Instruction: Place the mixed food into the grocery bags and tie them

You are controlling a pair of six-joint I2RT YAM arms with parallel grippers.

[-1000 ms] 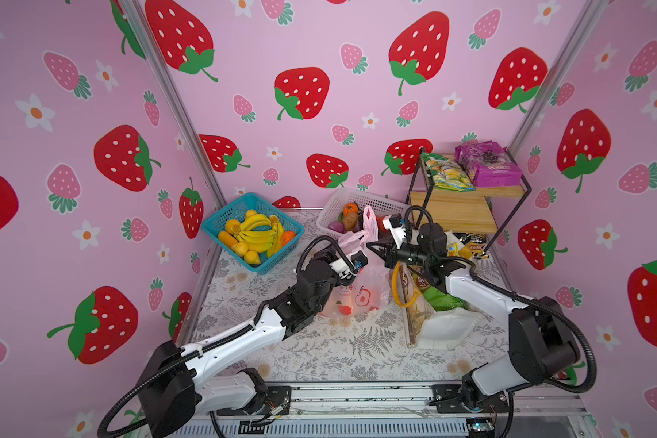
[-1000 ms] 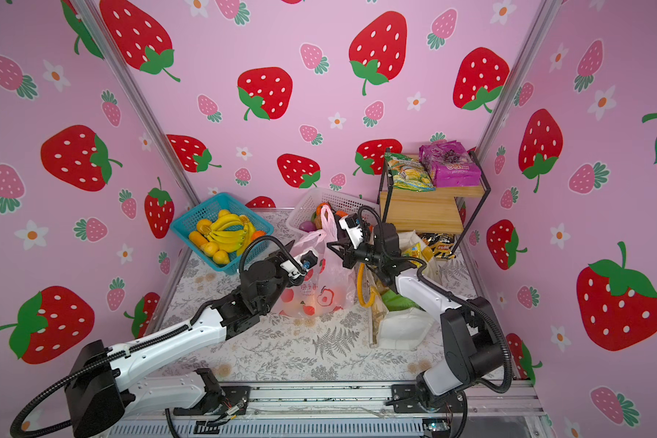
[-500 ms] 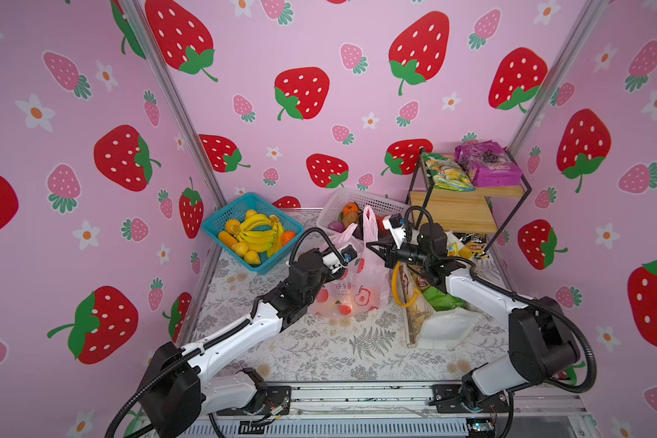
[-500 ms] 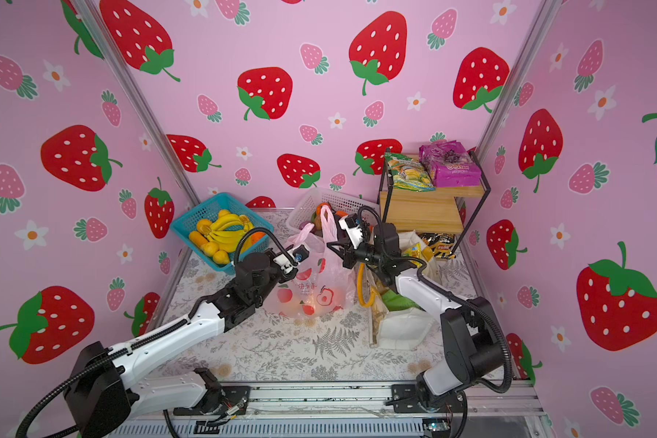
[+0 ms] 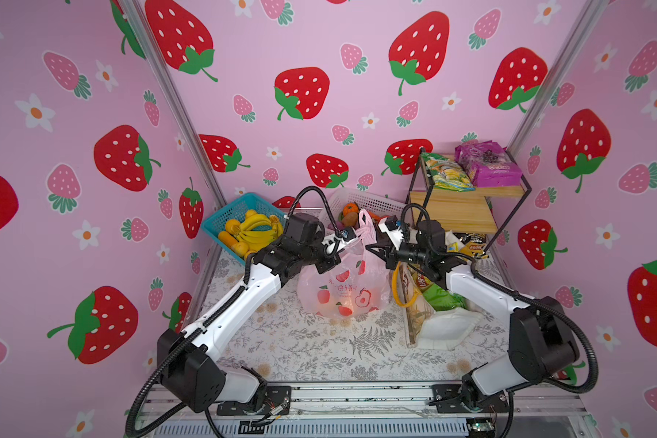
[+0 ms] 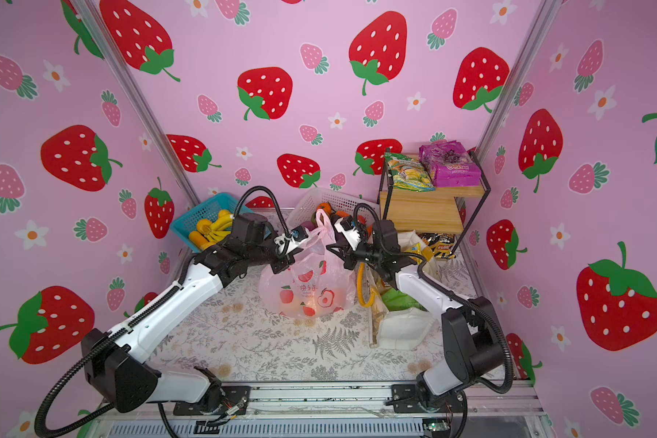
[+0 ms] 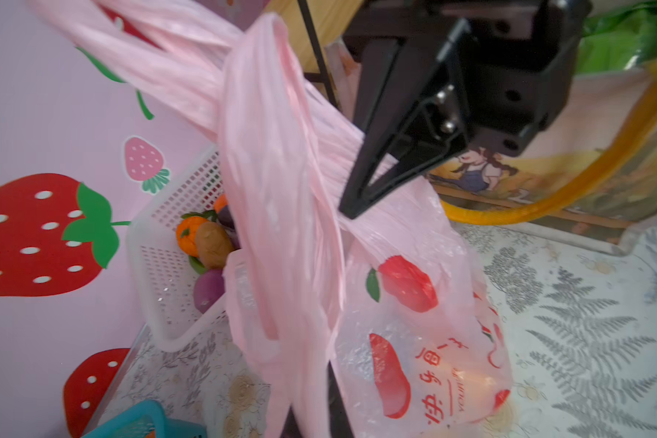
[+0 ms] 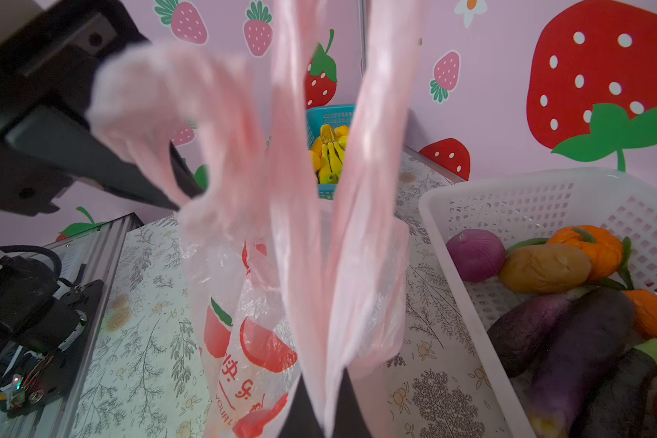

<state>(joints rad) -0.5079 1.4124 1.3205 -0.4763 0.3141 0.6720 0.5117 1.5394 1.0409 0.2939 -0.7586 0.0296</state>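
Note:
The pink grocery bag (image 5: pixel 342 292) (image 6: pixel 312 292) stands mid-table, with small toy fruits showing dimly through its plastic. Its two loop handles (image 7: pixel 266 125) are pulled up and cross each other above it. My left gripper (image 5: pixel 343 253) (image 7: pixel 312 409) is shut on one handle from the left. My right gripper (image 5: pixel 369 251) (image 8: pixel 323 409) is shut on the other handle (image 8: pixel 361 189) from the right. The white tote (image 5: pixel 444 333) with yellow handles (image 5: pixel 401 288) lies right of the pink bag, a bright green packet (image 5: pixel 442 297) in its mouth.
A blue basket (image 5: pixel 239 206) of bananas sits back left. A white mesh basket (image 5: pixel 361 199) of toy vegetables stands right behind the pink bag. A wire and wood shelf (image 5: pixel 459 208) at back right carries a purple packet (image 5: pixel 486 165). A black-and-yellow packet (image 5: pixel 471 242) lies under it.
My left gripper has shut on a handle of the pink bag. The right gripper has kept its hold and place.

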